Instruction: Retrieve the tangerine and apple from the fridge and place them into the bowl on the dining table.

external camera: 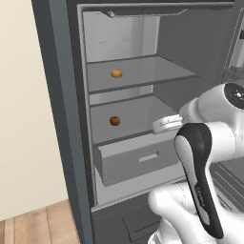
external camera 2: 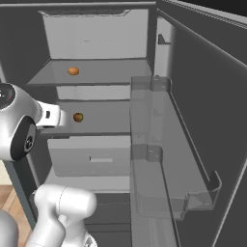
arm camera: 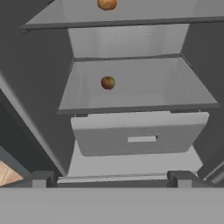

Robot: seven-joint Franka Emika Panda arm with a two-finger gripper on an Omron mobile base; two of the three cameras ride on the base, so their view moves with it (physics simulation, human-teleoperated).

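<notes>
Barely started tbh. Fridge (external camera: 62, 119) was open, gripper (arm camera: 111, 177) spread wide w/ nothing held. Apple (arm camera: 108, 82) sat on shelf ahead & above fingertips, tangerine (arm camera: 106, 4) one shelf higher. Both fruits left to grab, prob apple first.

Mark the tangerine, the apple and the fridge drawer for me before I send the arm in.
tangerine (external camera: 116, 73): left base view, middle of the fruit, upper shelf.
apple (arm camera: 108, 82): hand view, middle of the fruit, lower shelf.
drawer (arm camera: 140, 131): hand view, front panel above the handle slot.
</notes>
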